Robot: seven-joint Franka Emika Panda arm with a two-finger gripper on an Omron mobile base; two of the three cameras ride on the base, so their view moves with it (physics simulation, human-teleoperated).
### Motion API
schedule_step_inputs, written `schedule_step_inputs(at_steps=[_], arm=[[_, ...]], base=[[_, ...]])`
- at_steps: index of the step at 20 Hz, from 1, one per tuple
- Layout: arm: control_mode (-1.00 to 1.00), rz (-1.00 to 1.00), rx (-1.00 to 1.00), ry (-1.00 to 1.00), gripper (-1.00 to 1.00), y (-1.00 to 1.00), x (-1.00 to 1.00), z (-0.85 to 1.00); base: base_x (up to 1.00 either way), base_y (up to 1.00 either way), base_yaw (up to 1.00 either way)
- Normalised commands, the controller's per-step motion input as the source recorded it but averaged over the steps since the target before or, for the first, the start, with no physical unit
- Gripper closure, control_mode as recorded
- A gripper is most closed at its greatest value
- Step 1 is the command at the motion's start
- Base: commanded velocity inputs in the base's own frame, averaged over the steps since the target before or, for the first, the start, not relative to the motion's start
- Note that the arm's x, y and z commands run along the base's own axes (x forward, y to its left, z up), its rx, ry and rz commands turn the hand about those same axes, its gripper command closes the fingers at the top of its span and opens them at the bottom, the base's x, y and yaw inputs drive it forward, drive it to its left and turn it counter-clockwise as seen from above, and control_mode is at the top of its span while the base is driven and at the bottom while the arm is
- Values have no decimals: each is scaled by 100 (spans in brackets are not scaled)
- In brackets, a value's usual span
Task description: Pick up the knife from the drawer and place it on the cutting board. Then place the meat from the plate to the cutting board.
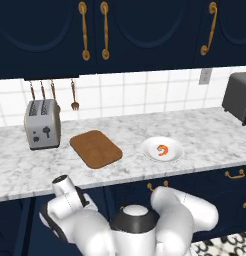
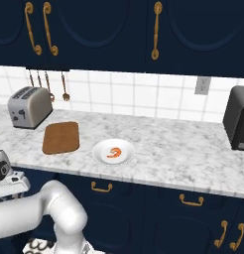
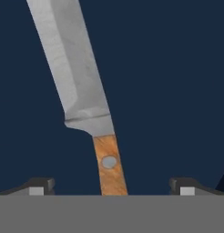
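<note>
The marble counter (image 1: 205, 135) carries the waiting half of the job: the toaster (image 1: 42, 124) at its left end, the cutting board (image 1: 95, 148) lying bare just beside it, and the plate (image 1: 162, 149) a little further right with the meat (image 1: 163, 150) curled at its centre, near enough to the board that the later transfer looks like a short hop. Below the counter edge the arm bends down towards the cabinet fronts, which fits a reach into the drawer (image 3: 177, 91), whose navy floor lies under the hand. On that floor rests the knife (image 3: 86, 100), grey blade running away from the camera and wooden handle pointing back between the fingers. The gripper (image 3: 111, 185) hangs over the handle with its jaws spread wide, one tip on either side and neither touching the wood, so nothing is held yet; the handle sits about midway, probably lined up for closing
</note>
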Motion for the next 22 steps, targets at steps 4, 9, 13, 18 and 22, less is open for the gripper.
schedule_step_inputs(at_steps=[4, 9, 13, 18, 22], arm=[[-100, 0, 0, 4, -100, 0, 0, -24], [-100, 0, 0, 8, -100, 0, -18, -29], [-100, 0, 0, 1, -100, 0, -17, -9], [-100, 0, 0, 0, -100, 0, 0, -33], [-100, 0, 0, 0, -100, 0, -1, -15]], base=[[0, 0, 0], [0, 0, 0], [0, 0, 0], [0, 0, 0], [0, 0, 0]])
